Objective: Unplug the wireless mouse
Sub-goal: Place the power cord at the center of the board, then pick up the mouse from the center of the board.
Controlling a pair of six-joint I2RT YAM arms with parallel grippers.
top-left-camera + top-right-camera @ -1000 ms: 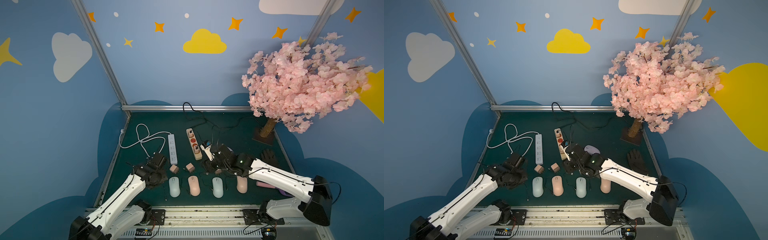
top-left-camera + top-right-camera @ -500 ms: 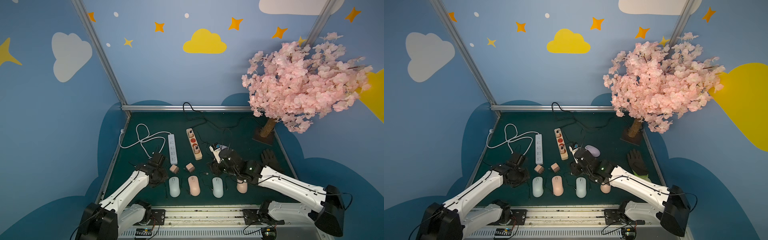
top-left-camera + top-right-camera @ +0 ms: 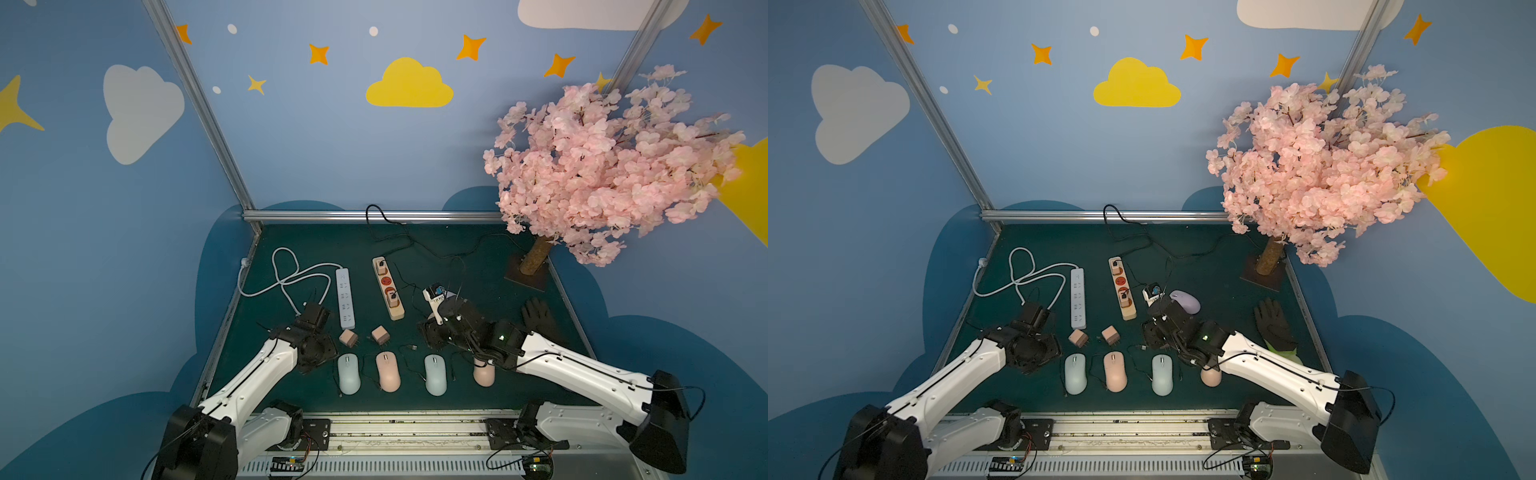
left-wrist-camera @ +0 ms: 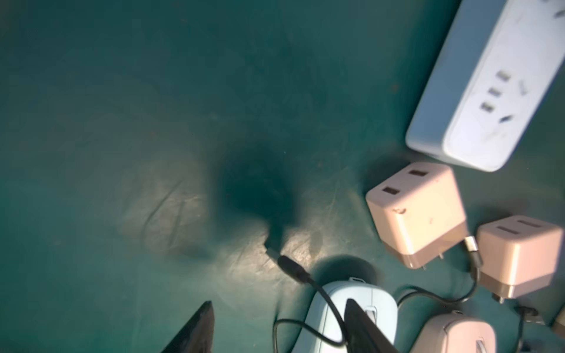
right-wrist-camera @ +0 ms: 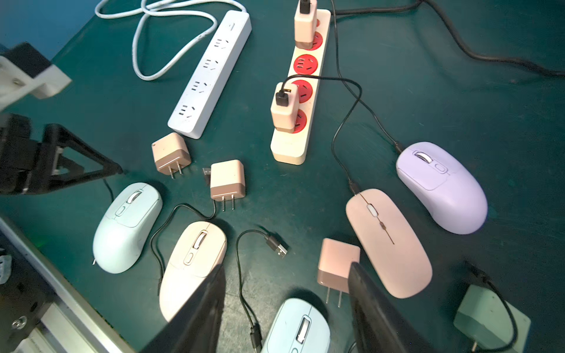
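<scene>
mat (image 3: 311,241) dark green | strip (image 3: 387,286) cream (red sockets) | mouse (image 5: 443,189) lilac

Enclosure with painted backdrop.
- Landmark: artificial cherry-blossom tree (image 3: 602,166), pink, bark trunk (image 3: 536,257) on a dark square base plate (image 3: 536,282).
- Floor: dark green mat (image 3: 332,241) spreading left of the tree's base (creased, with a dull sheen in the left wrist view).
- Left of the tree: blue back wall (image 3: 332,145) with a yellow cloud (image 3: 409,85) and orange stars (image 3: 319,54).
- Further left: slanting aluminium post (image 3: 200,106), then a white cloud (image 3: 139,112).
- Behind the tree: second post (image 3: 641,45).
- Level with the trunk: silver rail (image 3: 311,216) at the back wall's foot.
</scene>
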